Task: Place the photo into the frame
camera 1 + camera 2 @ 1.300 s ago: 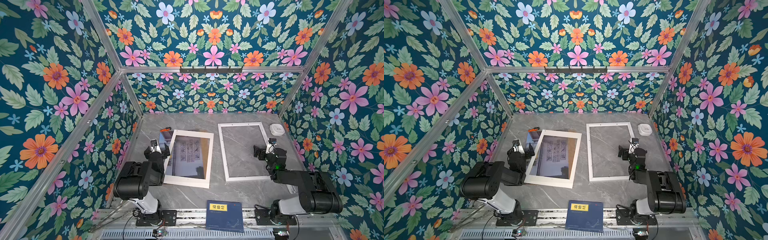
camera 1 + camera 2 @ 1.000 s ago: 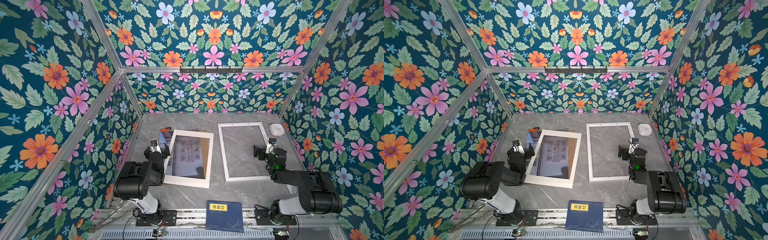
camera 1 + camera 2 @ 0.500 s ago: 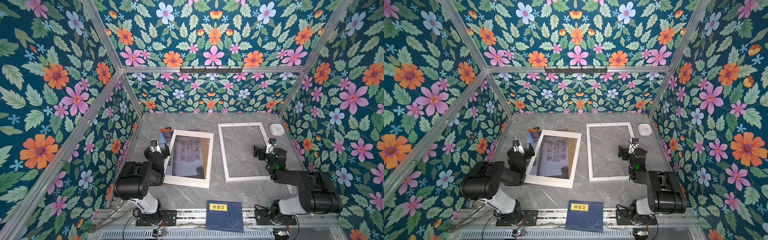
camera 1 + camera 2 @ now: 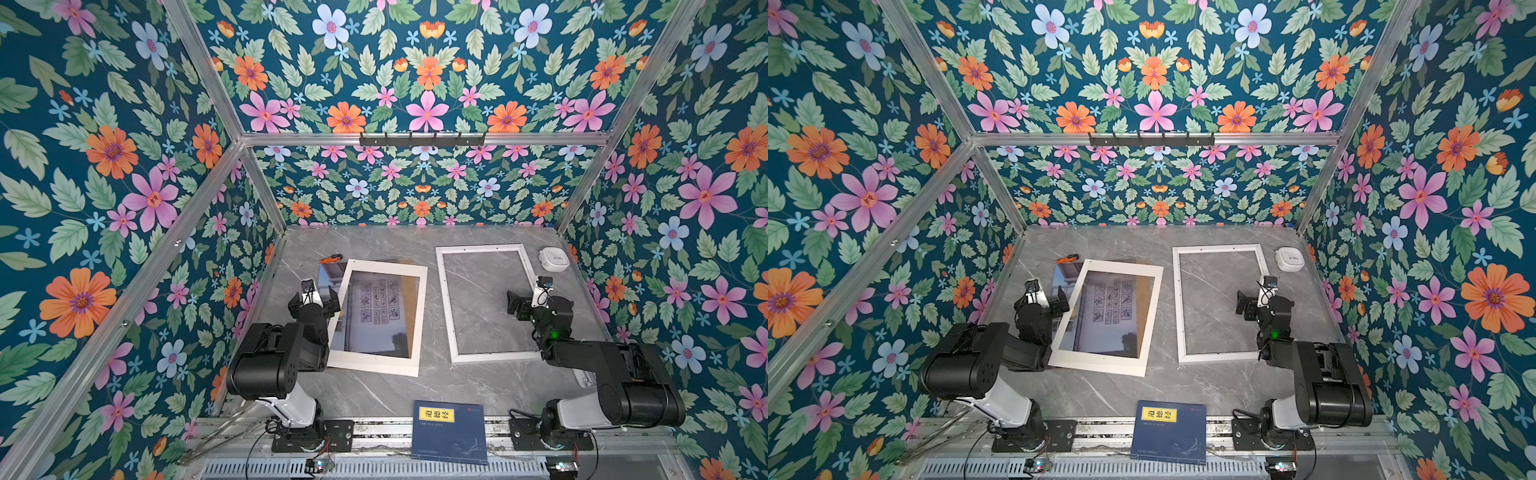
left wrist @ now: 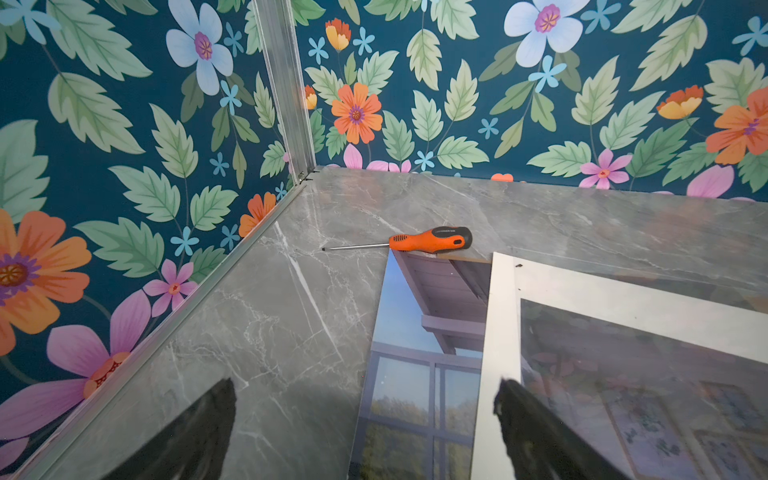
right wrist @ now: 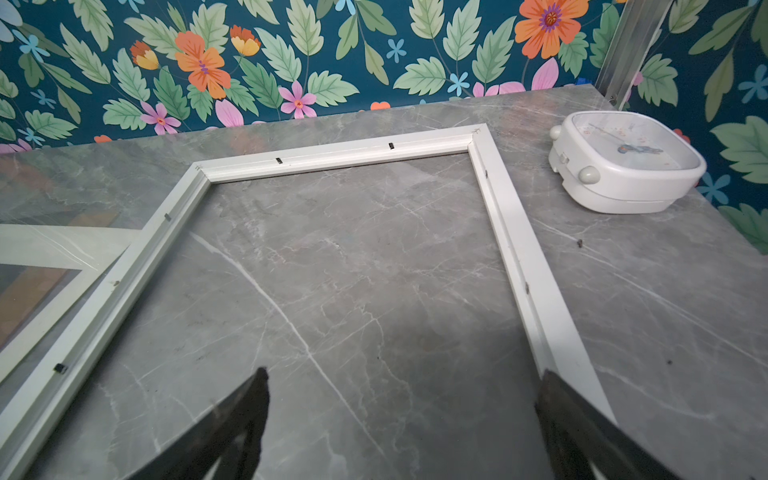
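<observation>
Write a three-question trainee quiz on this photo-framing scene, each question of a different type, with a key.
1. True or false: the photo already lies inside the frame.
2. Which thing lies over the photo? A) white card mat B) blue book C) white clock
3. Fill in: the left gripper and the right gripper both stand ____, holding nothing.
Key: 1 false; 2 A; 3 open.
</observation>
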Robot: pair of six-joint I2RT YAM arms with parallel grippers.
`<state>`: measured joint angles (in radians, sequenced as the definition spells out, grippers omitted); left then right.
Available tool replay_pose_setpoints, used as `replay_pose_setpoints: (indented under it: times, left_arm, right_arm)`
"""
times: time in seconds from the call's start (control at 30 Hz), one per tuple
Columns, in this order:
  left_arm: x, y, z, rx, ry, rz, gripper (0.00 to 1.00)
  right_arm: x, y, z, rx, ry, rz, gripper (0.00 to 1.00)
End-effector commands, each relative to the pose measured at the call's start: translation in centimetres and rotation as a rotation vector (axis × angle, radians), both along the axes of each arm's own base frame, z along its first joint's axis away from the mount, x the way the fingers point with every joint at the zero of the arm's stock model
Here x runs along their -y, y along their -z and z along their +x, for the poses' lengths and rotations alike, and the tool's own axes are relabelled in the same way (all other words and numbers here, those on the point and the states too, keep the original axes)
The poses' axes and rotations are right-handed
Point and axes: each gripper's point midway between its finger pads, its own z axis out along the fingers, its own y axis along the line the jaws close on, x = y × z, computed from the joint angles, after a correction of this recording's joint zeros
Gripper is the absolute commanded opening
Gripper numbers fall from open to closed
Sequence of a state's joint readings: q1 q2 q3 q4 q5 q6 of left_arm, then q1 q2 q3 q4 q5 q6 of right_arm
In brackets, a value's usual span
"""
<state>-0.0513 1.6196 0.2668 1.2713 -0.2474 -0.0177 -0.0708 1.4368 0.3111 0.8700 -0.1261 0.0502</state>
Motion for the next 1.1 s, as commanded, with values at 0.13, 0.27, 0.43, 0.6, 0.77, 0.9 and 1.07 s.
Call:
replay_pose_setpoints:
  times: [0.13, 0.27, 0.43, 0.6, 0.77, 0.9, 1.07]
  left_arm:
    - [-0.4, -3.1, -1.5, 0.078, -0.083, 0.032, 1.00]
    - [-0.1, -5.8, -2.0, 0.087, -0.110, 0.037, 1.00]
    - [1.5, -5.8, -0.8, -0.064, -0.041, -0.077, 1.00]
    - [4.3, -4.9, -0.6, -0.288, 0.055, -0.248, 0.98]
    - [8.3, -3.4, -1.5, -0.476, 0.220, -0.384, 0.97]
    - [10.3, -2.0, -3.2, -0.611, 0.305, -0.449, 0.97]
    - [12.7, -0.2, -5.6, -0.750, 0.391, -0.502, 0.98]
  right_arm:
    - [1.9, -2.1, 0.4, -0.092, 0.185, -0.084, 0.99]
    - [2.0, -4.4, 0.2, -0.122, 0.250, -0.038, 0.99]
    - [0.6, -6.0, -1.2, -0.247, 0.282, 0.118, 0.99]
    - [-4.4, -7.0, -3.0, -0.437, 0.101, 0.340, 0.99]
    - [-10.9, -7.8, -6.1, -0.596, -0.147, 0.500, 0.99]
    - [-15.2, -8.5, -8.8, -0.669, -0.280, 0.533, 0.99]
    - [-21.4, -7.8, -12.3, -0.776, -0.409, 0.537, 0.99]
